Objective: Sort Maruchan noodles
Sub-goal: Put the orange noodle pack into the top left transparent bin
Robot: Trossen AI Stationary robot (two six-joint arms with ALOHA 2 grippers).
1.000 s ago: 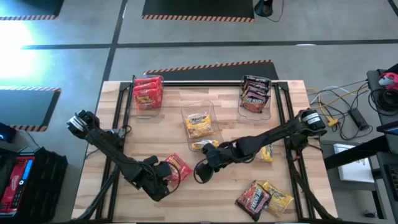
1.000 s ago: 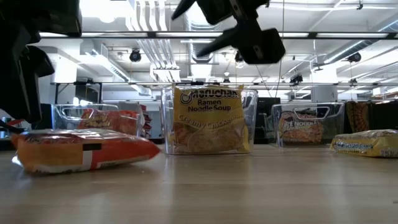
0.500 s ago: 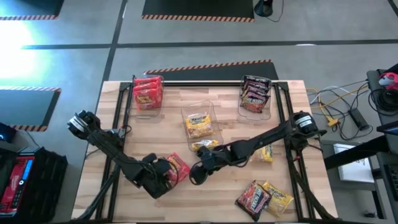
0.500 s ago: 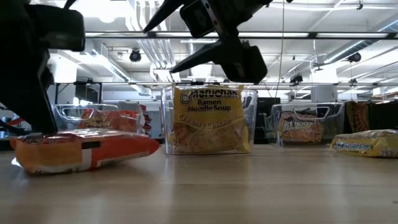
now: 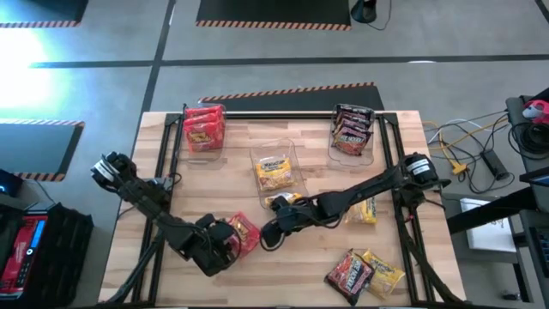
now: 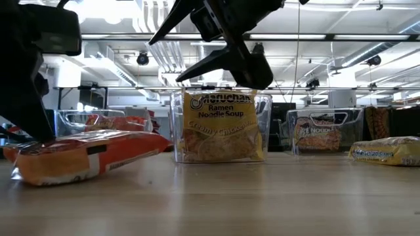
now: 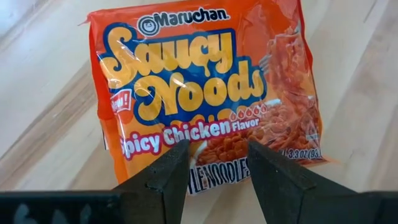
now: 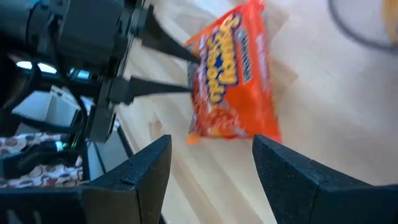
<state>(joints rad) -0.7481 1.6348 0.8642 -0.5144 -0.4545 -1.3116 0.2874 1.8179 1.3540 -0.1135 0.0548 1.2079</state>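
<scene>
One orange packet (image 7: pixel 205 93) under left gripper's (image 7: pixel 214 163) open fingertips, right gripper (image 8: pixel 208 162) agape.

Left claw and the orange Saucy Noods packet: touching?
Touching. In the right wrist view the left claw has its open fingertips on the near edge of the packet; the low view shows the other end lifted.

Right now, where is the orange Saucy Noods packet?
The orange Saucy Noods packet lies at the table's front left in the high view, one end under the left gripper's open fingertips, with the open right gripper just beside it.
</scene>
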